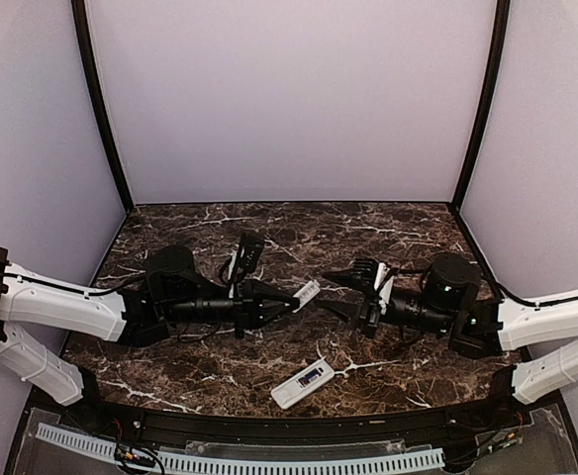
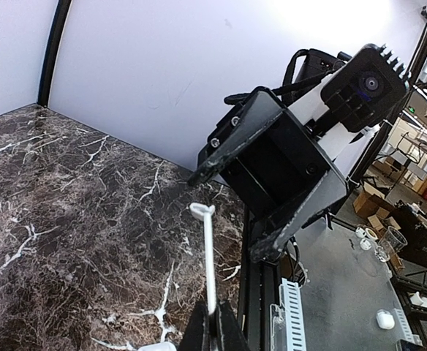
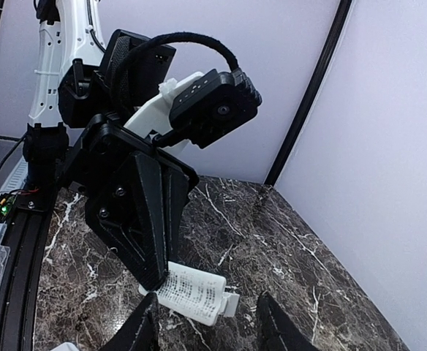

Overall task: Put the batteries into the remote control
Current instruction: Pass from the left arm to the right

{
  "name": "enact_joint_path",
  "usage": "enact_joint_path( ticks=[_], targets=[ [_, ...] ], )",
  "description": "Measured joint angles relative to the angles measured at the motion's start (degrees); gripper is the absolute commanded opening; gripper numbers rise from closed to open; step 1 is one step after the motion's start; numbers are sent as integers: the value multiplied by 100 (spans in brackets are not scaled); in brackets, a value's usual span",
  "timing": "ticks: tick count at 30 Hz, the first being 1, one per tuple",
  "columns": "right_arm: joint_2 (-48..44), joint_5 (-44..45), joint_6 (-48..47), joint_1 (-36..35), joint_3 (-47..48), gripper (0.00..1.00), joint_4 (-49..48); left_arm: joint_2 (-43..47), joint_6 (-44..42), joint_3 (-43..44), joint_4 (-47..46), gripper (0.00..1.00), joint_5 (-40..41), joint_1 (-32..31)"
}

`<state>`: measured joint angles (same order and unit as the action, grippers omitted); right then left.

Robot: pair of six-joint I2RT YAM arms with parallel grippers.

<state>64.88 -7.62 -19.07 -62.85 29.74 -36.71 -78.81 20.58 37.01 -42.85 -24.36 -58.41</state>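
The white remote control (image 1: 303, 383) lies face down near the table's front edge, apart from both arms. My left gripper (image 1: 291, 298) is shut on a small flat white cover piece (image 1: 307, 294), held above the table's middle. The left wrist view shows that cover piece (image 2: 209, 256) edge-on, sticking out from the shut left gripper (image 2: 215, 322). In the right wrist view the cover piece (image 3: 195, 292) shows printed text. My right gripper (image 1: 331, 293) stands open just right of the piece, and in the right wrist view the piece shows between the right gripper's open fingers, not gripped by them. The batteries are in the remote's open compartment.
Dark marble tabletop (image 1: 210, 361) with pale walls on three sides. A black rail (image 1: 269, 426) and a white slotted strip (image 1: 269, 463) run along the front edge. The two grippers face each other closely at mid-table.
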Motion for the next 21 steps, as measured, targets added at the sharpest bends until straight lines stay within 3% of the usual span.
enact_joint_path(
  ticks=[21],
  targets=[
    [238, -39, -57, 9, 208, 12, 83, -87, -50, 0, -39, 0, -109, -35]
  ],
)
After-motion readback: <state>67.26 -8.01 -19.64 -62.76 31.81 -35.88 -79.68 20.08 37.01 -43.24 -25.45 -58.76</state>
